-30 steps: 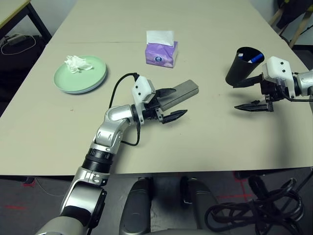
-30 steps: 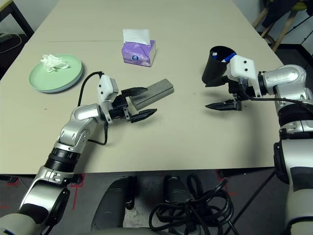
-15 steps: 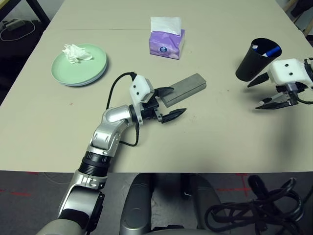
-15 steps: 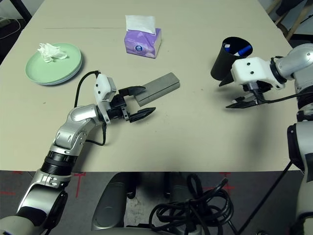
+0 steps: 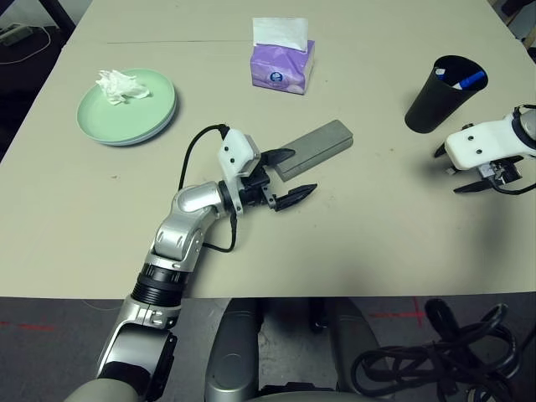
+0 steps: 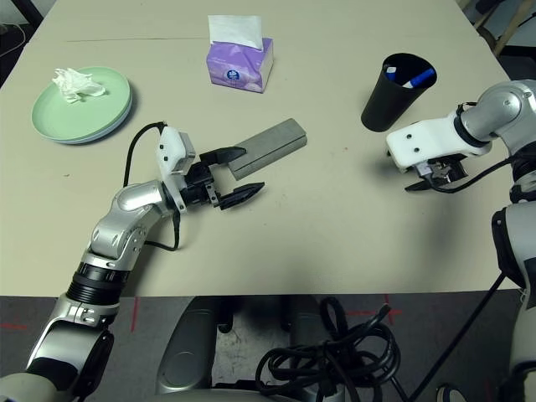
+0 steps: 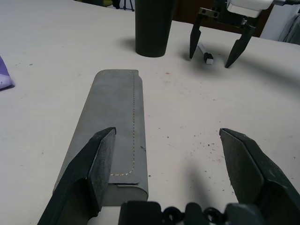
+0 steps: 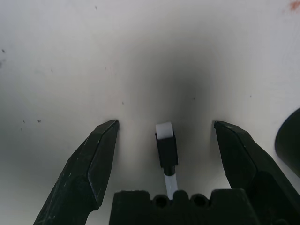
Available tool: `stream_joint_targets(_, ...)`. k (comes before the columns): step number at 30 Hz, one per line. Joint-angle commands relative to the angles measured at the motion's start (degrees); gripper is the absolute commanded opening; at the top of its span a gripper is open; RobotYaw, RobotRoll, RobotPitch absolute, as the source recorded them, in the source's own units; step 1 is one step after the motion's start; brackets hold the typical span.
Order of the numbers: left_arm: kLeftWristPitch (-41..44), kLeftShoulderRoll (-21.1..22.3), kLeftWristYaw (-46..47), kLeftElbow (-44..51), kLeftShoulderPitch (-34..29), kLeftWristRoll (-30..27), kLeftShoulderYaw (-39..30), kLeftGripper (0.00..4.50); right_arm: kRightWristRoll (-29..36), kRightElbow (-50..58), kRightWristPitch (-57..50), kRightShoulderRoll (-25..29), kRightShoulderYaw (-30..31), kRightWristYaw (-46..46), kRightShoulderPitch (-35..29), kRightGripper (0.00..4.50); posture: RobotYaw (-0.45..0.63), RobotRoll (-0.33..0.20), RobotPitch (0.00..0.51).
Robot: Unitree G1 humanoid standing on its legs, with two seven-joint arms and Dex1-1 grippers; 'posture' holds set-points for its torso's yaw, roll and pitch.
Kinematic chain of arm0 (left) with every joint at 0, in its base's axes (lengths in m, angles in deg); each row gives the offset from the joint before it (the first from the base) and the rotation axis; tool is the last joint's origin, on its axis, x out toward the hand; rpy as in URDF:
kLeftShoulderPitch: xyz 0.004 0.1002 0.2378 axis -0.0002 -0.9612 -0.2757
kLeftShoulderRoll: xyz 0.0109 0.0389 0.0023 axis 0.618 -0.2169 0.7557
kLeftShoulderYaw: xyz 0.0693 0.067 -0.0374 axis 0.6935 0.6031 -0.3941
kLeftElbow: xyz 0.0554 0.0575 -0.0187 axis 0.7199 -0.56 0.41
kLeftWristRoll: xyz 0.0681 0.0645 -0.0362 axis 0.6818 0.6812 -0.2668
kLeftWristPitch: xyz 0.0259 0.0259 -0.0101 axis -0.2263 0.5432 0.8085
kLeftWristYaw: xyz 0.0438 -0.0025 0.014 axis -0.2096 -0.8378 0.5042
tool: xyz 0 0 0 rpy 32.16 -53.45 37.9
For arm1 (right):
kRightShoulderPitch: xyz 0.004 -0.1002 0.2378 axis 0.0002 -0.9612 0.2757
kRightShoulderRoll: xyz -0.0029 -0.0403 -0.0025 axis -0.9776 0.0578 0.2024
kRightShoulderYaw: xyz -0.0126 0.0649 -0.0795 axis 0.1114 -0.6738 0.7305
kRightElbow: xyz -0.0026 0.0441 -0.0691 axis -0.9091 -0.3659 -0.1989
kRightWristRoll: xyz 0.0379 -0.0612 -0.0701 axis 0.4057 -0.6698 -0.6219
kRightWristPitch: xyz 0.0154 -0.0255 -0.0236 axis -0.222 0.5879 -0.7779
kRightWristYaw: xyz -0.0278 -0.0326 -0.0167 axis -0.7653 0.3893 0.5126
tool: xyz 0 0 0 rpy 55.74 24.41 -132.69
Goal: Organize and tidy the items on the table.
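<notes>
My left gripper (image 5: 291, 176) is open at the near end of the grey glasses case (image 5: 314, 149), which lies flat on the table (image 5: 377, 251); one finger (image 7: 89, 168) rests at the case's edge, the other stands clear of it. My right gripper (image 7: 211, 60) points down, open, with the white-and-black pen (image 8: 166, 150) lying between its fingers, untouched. Just beyond it stands the black cup (image 5: 435, 84) with a blue item (image 5: 471, 81) inside. At the far left, crumpled tissue (image 5: 117, 85) lies on the pale-green plate (image 5: 138, 113), stacked on a light-blue one. The sunglasses are out of view.
A purple tissue box (image 5: 282, 60) stands at the back middle, beyond the case. A thin seam (image 5: 167, 40) crosses the tabletop behind it. A black cable (image 5: 197, 155) loops from my left wrist.
My right gripper has moved away from the cup toward the near right and tipped down over the pen. The left gripper stays at the case. The camera has shifted.
</notes>
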Motion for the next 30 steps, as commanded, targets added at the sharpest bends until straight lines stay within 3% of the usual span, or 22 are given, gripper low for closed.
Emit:
stream_joint_targets(1,0.0,-0.1,0.6,1.4,-0.9,-0.3,0.1,4.5,-3.7,-0.6,2.4,1.8,2.0,-2.4,3.3,4.46,0.14,0.0,0.327)
stream_joint_targets(13,-0.7,-0.2,2.2,1.6,-1.4,-0.3,0.0,4.5,-11.7,-2.7,4.5,2.7,6.1,-11.2,4.2,4.46,0.16,0.0,0.322)
stream_joint_targets(17,-0.6,0.2,2.1,1.7,-1.2,-0.4,-0.2,4.5,-11.8,-3.2,5.0,2.6,5.9,-11.5,3.7,3.55,0.16,0.0,0.319)
stream_joint_targets(25,-0.9,0.5,1.8,1.1,-0.7,-0.2,-0.2,4.5,-8.9,-3.3,6.1,1.4,3.9,-8.4,2.9,0.37,0.17,0.0,0.31)
stream_joint_targets(30,-1.3,0.6,1.6,0.1,-0.1,-0.1,-0.3,4.5,-6.3,-3.3,6.0,0.7,2.1,-4.4,2.6,0.34,0.16,0.0,0.299)
